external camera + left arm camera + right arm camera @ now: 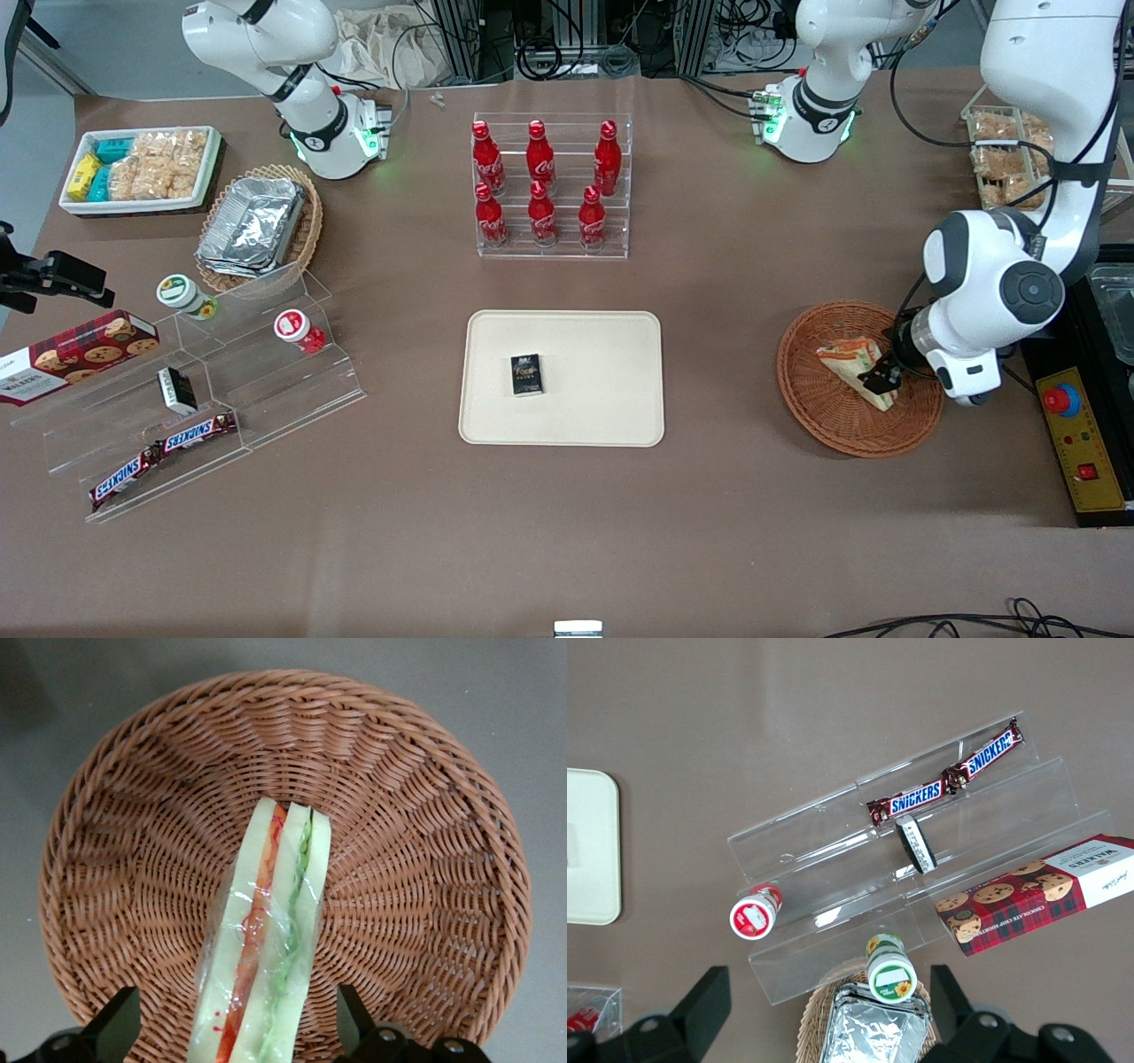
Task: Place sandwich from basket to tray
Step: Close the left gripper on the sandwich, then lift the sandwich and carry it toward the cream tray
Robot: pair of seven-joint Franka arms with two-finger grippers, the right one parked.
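Straddling the sandwich (266, 948), my gripper (880, 379) has its fingers (113, 1020) apart, one on each side of the wedge, not yet closed on it as far as I can tell. Sandwich stands on edge in the basket (819, 399), toward the working arm's end of the table. Risks: clear wrap slips between pads, soft bread crushes, or the wedge tips as I close. Tray (611, 416) sits mid-table, already holding a small dark box (526, 374) I'd have to avoid.
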